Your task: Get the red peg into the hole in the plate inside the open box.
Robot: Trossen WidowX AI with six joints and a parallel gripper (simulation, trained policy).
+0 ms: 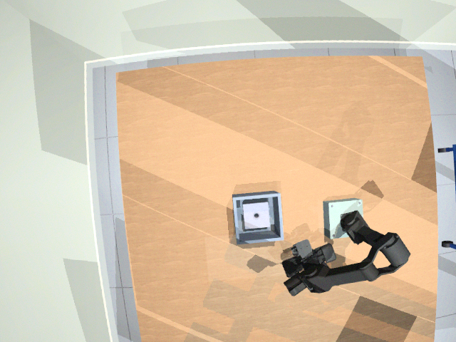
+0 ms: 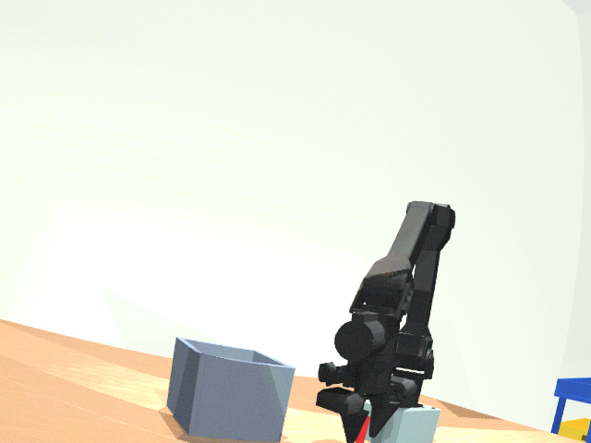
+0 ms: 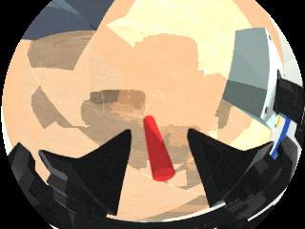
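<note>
The red peg (image 2: 363, 429) (image 3: 158, 155) stands on end between the fingers, leaning a little in the exterior view, where its lower part is out of frame. My gripper (image 2: 362, 436) (image 3: 159, 133) is partly open around it, with a gap on each side in the wrist view. In the top view the arm hides the peg. The open blue-grey box (image 1: 278, 216) (image 2: 238, 401) (image 3: 67, 19) stands left of the gripper in the top and exterior views. In the top view a pale plate (image 1: 250, 222) with a dark, empty round hole lies at its bottom.
The arm's pale green base block (image 1: 332, 213) (image 2: 422, 424) (image 3: 250, 59) is right of the box. The wooden table (image 1: 184, 147) carries both. A blue stand (image 2: 574, 389) is beyond the table's right edge. Shadows cross the table top.
</note>
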